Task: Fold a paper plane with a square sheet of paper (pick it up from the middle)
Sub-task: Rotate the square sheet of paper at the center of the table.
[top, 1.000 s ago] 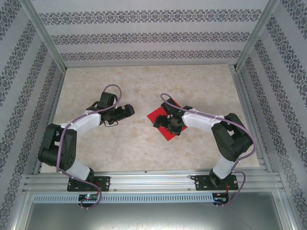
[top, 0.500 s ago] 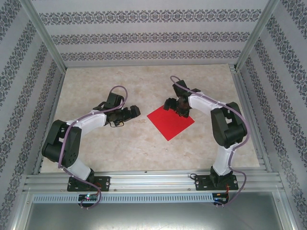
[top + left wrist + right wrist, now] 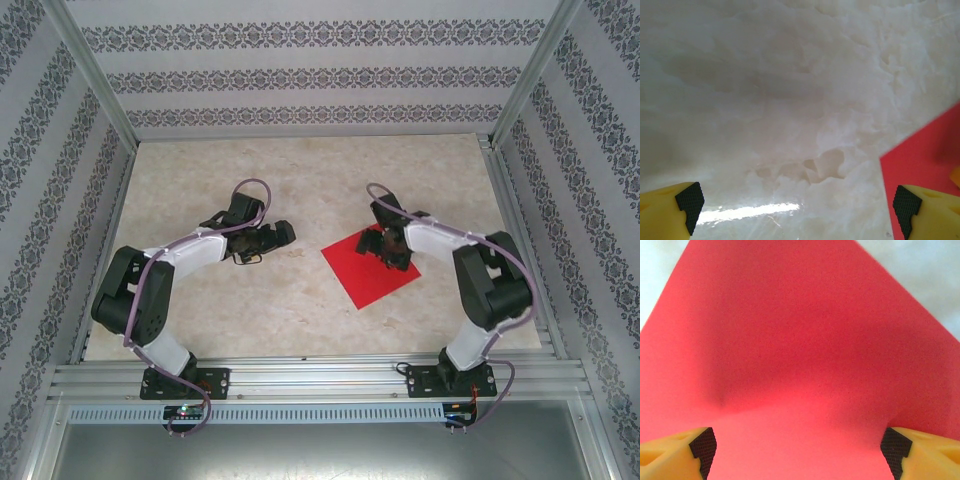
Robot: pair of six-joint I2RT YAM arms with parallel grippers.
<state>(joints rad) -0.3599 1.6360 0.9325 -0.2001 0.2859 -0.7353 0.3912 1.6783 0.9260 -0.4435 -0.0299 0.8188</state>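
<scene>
Two grippers and one sheet are accounted for.

Top external view: the square sheet of thin bright red paper [image 3: 366,280] lies flat on the pale marble-patterned table [image 3: 300,310], right of centre and turned corner-on like a diamond. The right gripper [image 3: 383,243] is down over the far part of the sheet with its jaws spread. The left gripper [image 3: 278,235] sits to the left of the sheet, apart from it and pointing toward it.

Left wrist view: the left gripper [image 3: 797,202] is fully released and empty. Its black pads [image 3: 690,200] stand wide apart with bare table [image 3: 790,100] between them. A corner of the sheet [image 3: 925,160] enters at the right, just beyond one finger. No contact is seen.

Right wrist view: the right gripper [image 3: 797,447] is spread wide and low over the sheet [image 3: 800,340], which runs under both pads [image 3: 892,450]. A shallow pucker near the lower-left pad suggests the tips press on the paper, but contact cannot be confirmed. Nothing is pinched.

Progress: judged to be at the very start. No crease, fold or pointed shape is visible, and the paper is not lifted. The pick-up from the middle and every fold remain.

Markings: none readable. The patterned enclosure walls [image 3: 300,80] carry repeating ornamental bands without lettering, and the sheet is unmarked.
</scene>
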